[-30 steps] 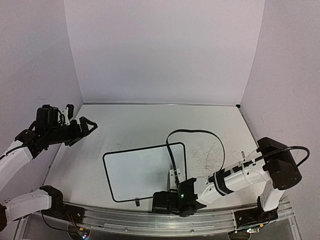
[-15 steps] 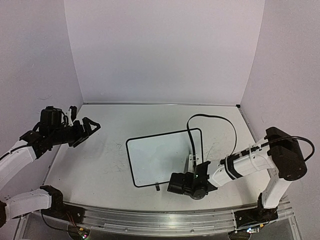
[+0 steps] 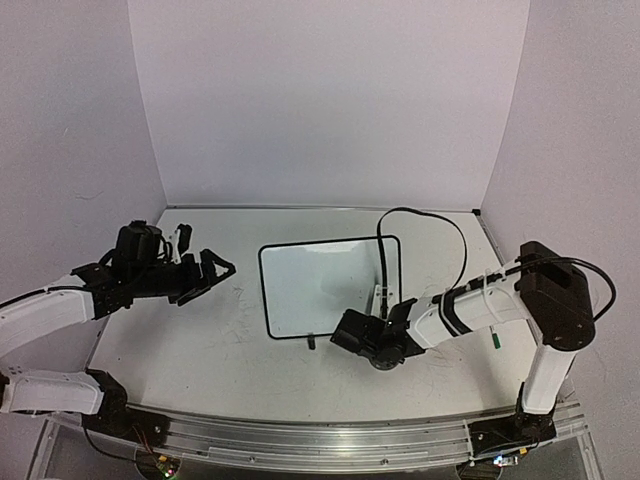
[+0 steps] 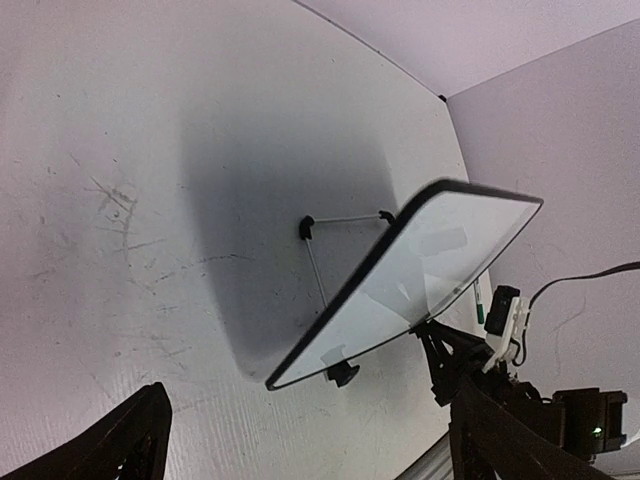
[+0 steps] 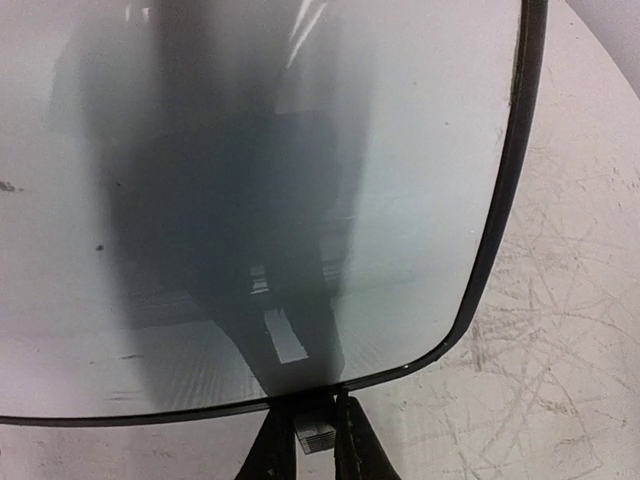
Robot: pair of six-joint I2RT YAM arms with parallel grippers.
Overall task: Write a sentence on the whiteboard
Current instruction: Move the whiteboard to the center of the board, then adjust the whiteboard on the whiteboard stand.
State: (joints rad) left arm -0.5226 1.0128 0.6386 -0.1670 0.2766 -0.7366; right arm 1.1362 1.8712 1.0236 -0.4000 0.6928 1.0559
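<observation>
The whiteboard (image 3: 320, 285) is white with a thin black rounded border and sits mid-table, tilted up with a shadow beneath it in the left wrist view. My right gripper (image 3: 347, 329) is shut on the black clip foot (image 5: 318, 432) at the whiteboard's (image 5: 250, 180) near edge. The other clip foot (image 4: 342, 374) hangs free. The sentence is not in view; the face of the whiteboard (image 4: 420, 270) shows only reflections. My left gripper (image 3: 222, 277) stands open left of the board with nothing between its fingers. In its own view the left gripper (image 4: 310, 392) is aimed at the board.
A green marker (image 3: 494, 341) lies on the table below the raised link of my right arm. A black cable (image 3: 420, 215) loops over the board's right edge. The tabletop (image 3: 200, 340) is scuffed with grey marks, and purple walls close in the back and both sides.
My right gripper has carried the whiteboard from the near edge away and to the right, toward the middle. My left arm has swung right, closer to the board, still open.
</observation>
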